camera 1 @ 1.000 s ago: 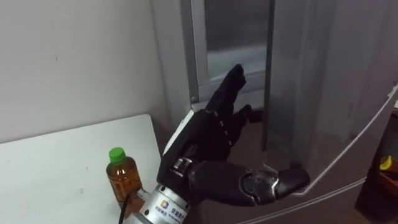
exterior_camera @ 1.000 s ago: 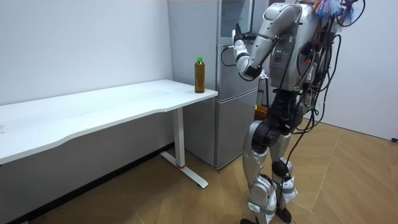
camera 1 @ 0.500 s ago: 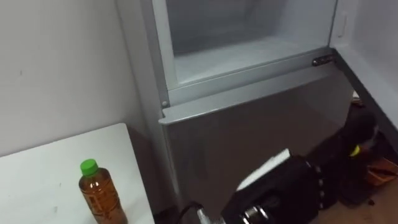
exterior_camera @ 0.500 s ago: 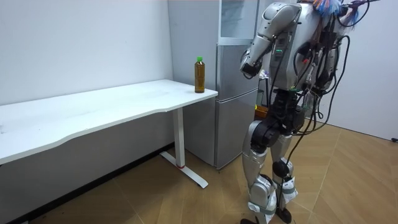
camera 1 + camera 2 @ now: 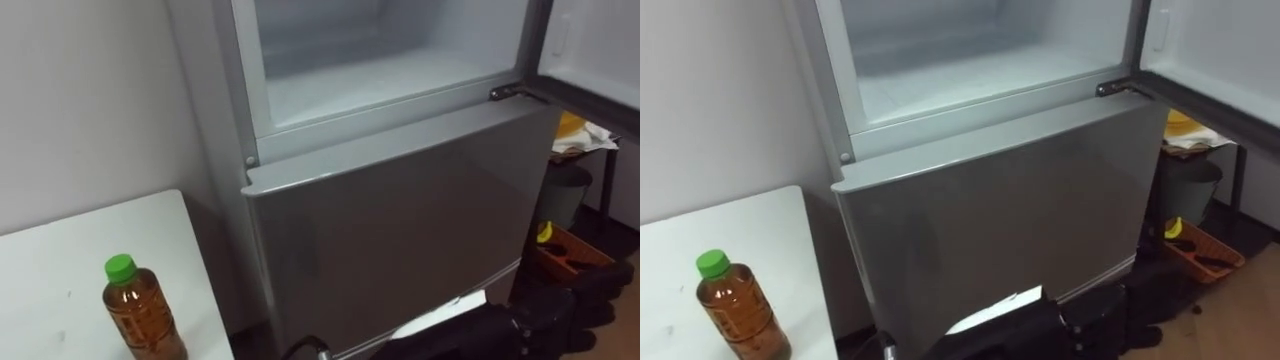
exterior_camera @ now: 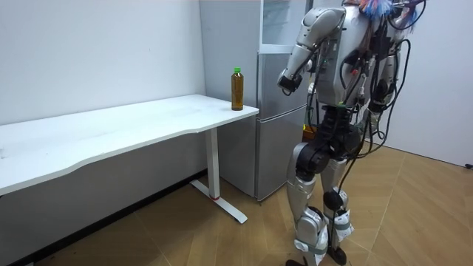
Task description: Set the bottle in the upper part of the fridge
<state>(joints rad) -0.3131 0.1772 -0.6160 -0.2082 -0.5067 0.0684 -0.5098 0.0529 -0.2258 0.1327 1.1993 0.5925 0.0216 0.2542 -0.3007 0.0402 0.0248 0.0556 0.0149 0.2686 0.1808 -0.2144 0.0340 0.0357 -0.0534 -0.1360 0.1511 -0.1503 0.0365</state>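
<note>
One clear plastic bottle (image 5: 138,312) of brown drink with a green cap is seen standing upright on the corner of the white table (image 5: 60,265), just beside the grey three-door fridge (image 5: 400,220); the upper compartment (image 5: 380,70) is seen open, its door (image 5: 600,50) standing out to the right; the robot is placed facing the fridge; its dark left hand (image 5: 572,305) is held low before the fridge, well apart from the bottle; whether its fingers are spread or curled cannot be told.
</note>
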